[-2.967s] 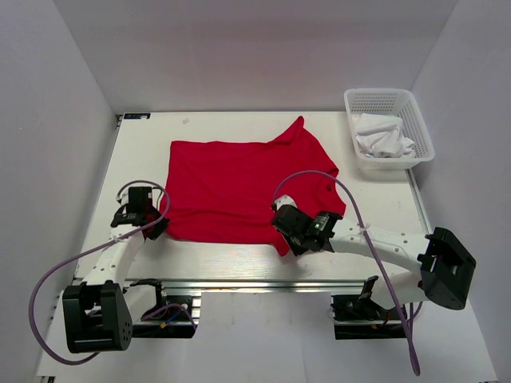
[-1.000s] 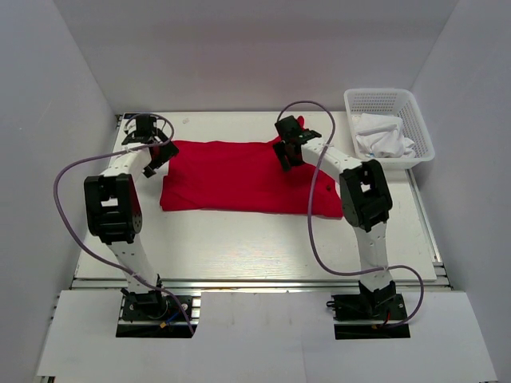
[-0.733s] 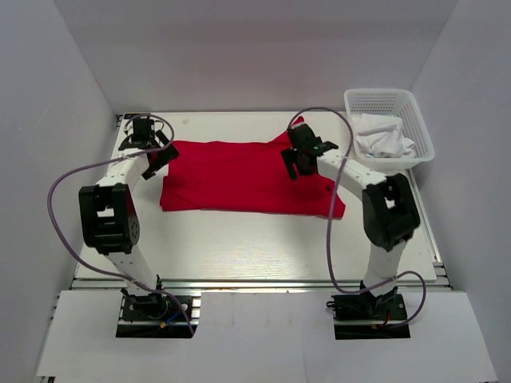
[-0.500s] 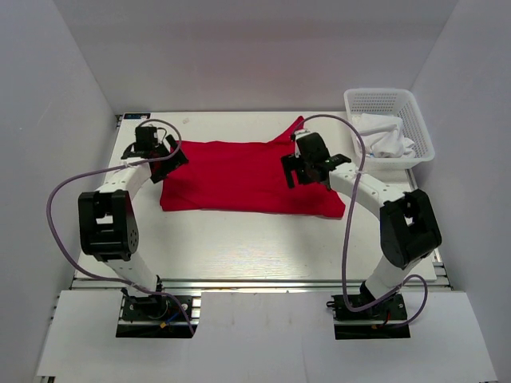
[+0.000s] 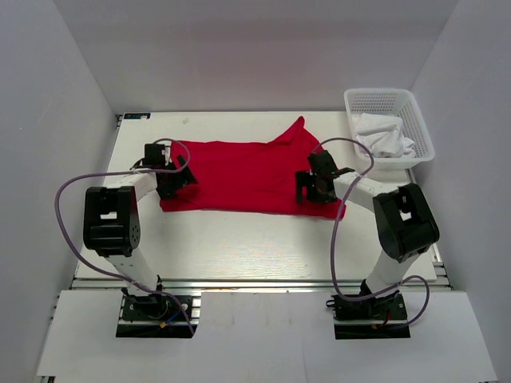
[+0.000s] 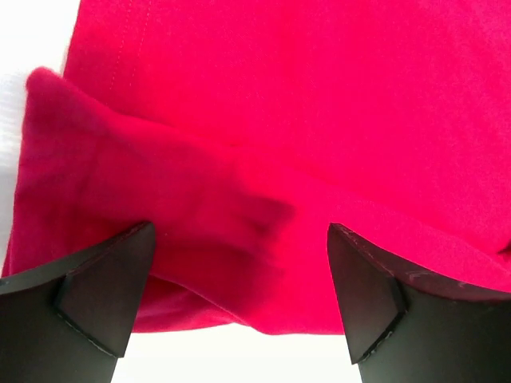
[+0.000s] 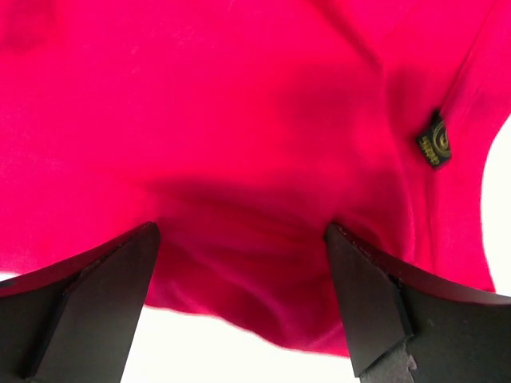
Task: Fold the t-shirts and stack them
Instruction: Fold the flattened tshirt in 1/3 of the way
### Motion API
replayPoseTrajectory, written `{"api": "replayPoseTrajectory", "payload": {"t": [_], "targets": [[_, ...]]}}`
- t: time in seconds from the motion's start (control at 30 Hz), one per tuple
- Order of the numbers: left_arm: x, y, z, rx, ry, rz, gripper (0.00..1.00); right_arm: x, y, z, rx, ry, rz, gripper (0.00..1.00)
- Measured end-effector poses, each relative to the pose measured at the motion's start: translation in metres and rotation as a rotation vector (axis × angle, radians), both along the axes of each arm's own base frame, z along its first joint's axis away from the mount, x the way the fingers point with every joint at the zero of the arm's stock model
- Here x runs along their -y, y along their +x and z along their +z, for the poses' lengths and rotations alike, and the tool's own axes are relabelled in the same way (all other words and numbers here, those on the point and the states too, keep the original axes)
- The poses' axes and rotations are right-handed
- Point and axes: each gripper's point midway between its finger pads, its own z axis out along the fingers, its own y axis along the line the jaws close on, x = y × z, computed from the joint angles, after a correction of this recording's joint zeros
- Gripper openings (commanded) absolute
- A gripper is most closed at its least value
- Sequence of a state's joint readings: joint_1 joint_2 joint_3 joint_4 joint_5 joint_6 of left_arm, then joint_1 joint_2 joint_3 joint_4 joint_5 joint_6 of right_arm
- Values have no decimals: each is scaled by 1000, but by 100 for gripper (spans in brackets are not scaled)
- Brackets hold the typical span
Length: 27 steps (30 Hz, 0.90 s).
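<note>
A bright red t-shirt (image 5: 239, 171) lies folded into a wide band across the middle of the table, one sleeve sticking up at its far right. My left gripper (image 5: 173, 182) hovers open over the shirt's near left corner. My right gripper (image 5: 314, 186) hovers open over its near right part. In the left wrist view the red fabric (image 6: 279, 120) fills the frame, and its layered near edge runs between the left gripper's (image 6: 239, 307) spread fingers (image 6: 96, 299). The right wrist view shows rumpled red cloth (image 7: 239, 120) with a small dark label (image 7: 433, 144) above and to the right of that gripper's (image 7: 239, 303) wide-apart fingertips (image 7: 383, 307).
A white mesh basket (image 5: 350, 108) with white cloth (image 5: 382, 137) in it stands at the far right corner. White table surface (image 5: 239, 239) lies bare between the shirt and the arm bases. Grey walls enclose the table on three sides.
The shirt's near edge has been folded back toward the middle. Over the last second both open grippers moved back to the near fold.
</note>
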<state>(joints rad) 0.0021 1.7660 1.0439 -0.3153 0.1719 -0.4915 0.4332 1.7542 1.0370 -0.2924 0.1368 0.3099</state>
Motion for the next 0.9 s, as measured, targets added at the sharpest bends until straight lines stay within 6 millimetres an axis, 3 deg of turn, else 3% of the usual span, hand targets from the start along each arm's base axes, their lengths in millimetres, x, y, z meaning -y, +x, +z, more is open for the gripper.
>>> {"api": "replayPoseTrajectory", "payload": {"t": [0.17,0.27,0.4,0.5,0.6,0.7,0.9], "targets": [[-2,-20,-1,5,3,29,100,3,-31,3,-5,59,-1,90],[-4,-48,0,-22,2,66,100,1,-58,5,-32,114,20,90],[-7,-100,0,-98,5,106,100,-5,-100,11,-81,179,82,90],[-9,-120,9,-111,15,126,100,-12,-112,24,-68,210,140,90],[-15,-113,31,-41,36,148,100,-20,-107,37,-16,239,182,90],[-20,-91,58,41,55,167,100,-31,-95,44,16,273,209,90],[-30,-45,88,135,75,187,100,-44,-65,31,16,261,199,90]]}}
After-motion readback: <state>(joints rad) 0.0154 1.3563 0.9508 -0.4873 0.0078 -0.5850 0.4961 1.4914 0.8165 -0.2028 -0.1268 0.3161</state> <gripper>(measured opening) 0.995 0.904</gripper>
